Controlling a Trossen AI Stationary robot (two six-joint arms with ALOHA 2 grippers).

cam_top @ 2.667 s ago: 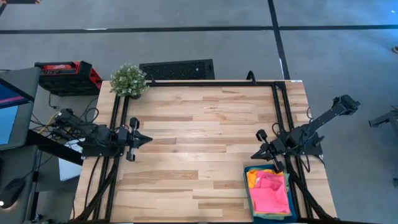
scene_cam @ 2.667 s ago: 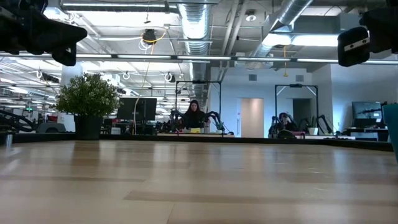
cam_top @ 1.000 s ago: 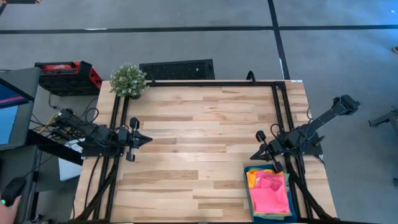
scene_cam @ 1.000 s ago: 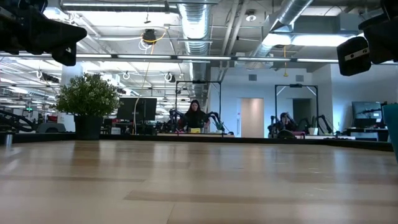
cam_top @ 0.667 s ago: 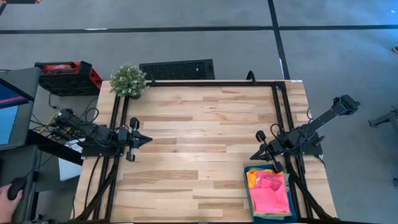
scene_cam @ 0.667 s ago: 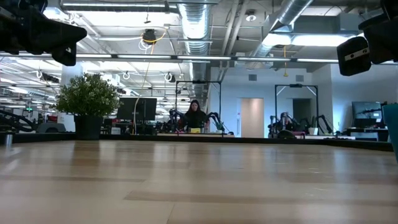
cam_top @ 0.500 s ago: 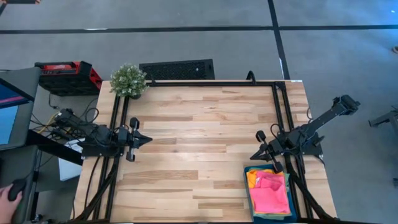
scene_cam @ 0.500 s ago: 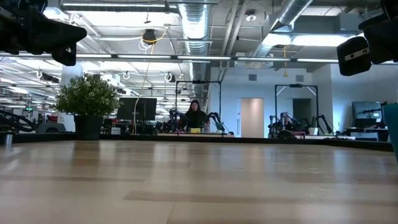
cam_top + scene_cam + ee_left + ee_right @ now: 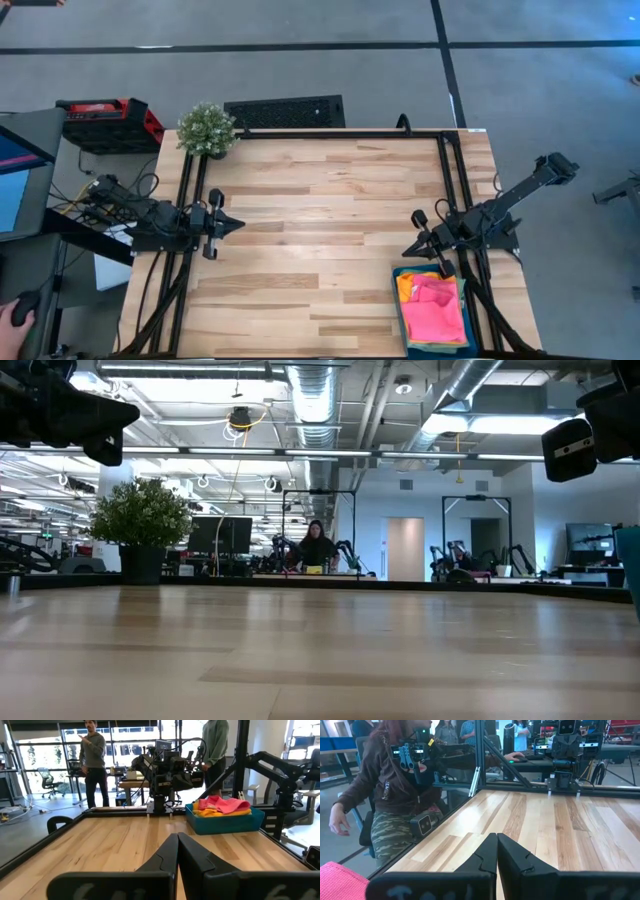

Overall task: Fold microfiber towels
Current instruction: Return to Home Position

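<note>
The towels lie piled in a dark teal tray (image 9: 403, 323) at the table's near right corner. The hot pink towel (image 9: 438, 308) is on top, with an orange one (image 9: 405, 290) showing at its left and a pale green one at its right; the yellow one does not show apart. The pile also shows in the left wrist view (image 9: 223, 805). My right gripper (image 9: 405, 251) is shut and empty, just beyond the tray's far left corner. My left gripper (image 9: 238, 224) is shut and empty at the table's left edge.
A potted plant (image 9: 207, 129) stands at the far left corner. Black frame rails (image 9: 340, 133) run along the table's far, left and right edges. A person (image 9: 400, 785) sits beside the table's left side, and others stand in the room beyond.
</note>
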